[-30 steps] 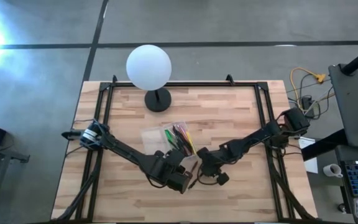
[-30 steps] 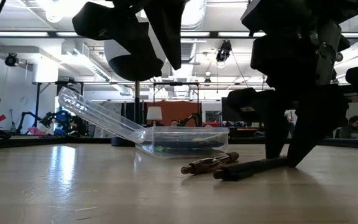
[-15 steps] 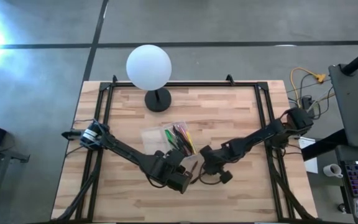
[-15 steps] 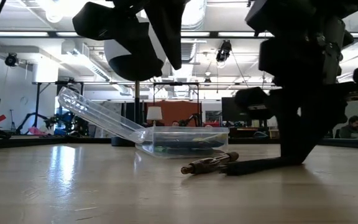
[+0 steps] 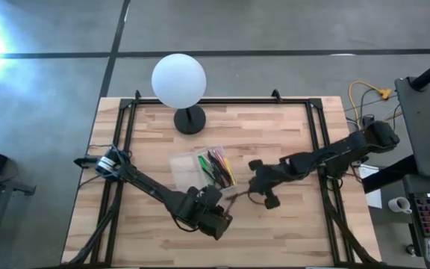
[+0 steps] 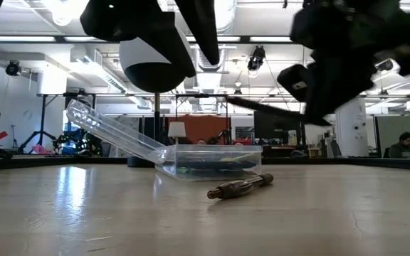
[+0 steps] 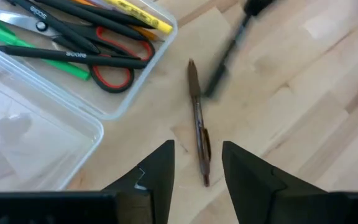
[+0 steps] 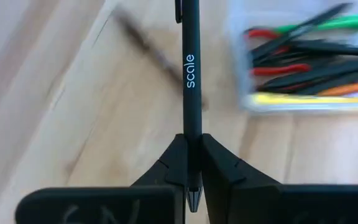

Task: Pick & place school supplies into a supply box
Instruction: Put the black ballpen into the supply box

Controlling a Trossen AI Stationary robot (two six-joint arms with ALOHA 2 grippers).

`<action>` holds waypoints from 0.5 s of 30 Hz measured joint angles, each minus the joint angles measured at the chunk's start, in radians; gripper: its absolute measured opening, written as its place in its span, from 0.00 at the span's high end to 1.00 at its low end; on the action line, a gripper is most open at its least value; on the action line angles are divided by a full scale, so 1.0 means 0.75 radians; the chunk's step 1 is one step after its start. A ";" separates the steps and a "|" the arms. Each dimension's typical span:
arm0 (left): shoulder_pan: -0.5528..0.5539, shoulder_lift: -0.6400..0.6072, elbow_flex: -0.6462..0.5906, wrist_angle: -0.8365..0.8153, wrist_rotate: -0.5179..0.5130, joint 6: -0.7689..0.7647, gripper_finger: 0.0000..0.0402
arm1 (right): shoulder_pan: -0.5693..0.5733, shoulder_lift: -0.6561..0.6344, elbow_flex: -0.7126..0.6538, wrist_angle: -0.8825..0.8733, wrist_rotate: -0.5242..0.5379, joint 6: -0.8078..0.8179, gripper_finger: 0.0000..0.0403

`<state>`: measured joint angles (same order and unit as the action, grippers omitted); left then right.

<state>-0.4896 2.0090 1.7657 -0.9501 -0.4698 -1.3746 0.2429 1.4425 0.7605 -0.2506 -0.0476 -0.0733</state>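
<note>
Black plastic pen (image 8: 191, 68), slim and printed with pale lettering, is clamped near its writing tip between the narrow, closed jaws of the right gripper (image 8: 190, 163); its long axis runs straight out ahead of the fingers. In the low view the pen is seen carried clear of the tabletop, roughly level, its free end pointing toward the box. The clear, shallow rectangular plastic supply box (image 5: 182, 166) lies just beyond the pen's free end, lid thrown back, holding red-handled scissors (image 7: 118, 73), a green marker (image 7: 36, 53), a yellow pencil (image 7: 143, 15) and several dark pens. From the high view, the right gripper is placed just beside the box's near corner, toward the table's middle, so only a short carry over the rim is judged to remain.

Left gripper (image 7: 197, 163) is held above the wooden table (image 5: 290, 142), on the front side of the box, jaws moderately open and holding nothing. A brown, slender pen (image 7: 197, 124) lies flat on the wood directly ahead of these jaws, its long axis running away from them toward the box wall, one end close to the box but not touching it. The left arm is clearly the nearer one to this pen. A white globe lamp on a black base (image 5: 178, 81) stands at the table's far edge, well apart.
</note>
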 joint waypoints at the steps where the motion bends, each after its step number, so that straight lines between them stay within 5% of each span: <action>1: -0.007 0.000 0.000 0.000 0.000 0.000 0.71 | -0.017 -0.015 0.000 0.018 -0.003 0.049 0.97; 8: -0.054 0.000 0.000 -0.001 0.001 -0.059 0.71 | -0.115 -0.048 0.004 0.188 -0.080 0.480 0.97; 15: -0.101 0.000 0.001 0.001 0.001 -0.075 0.71 | -0.208 0.002 0.021 0.356 0.032 0.808 0.97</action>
<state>-0.5654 2.0090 1.7660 -0.9495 -0.4690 -1.4311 0.0867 1.4441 0.7759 0.0167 -0.0238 0.5330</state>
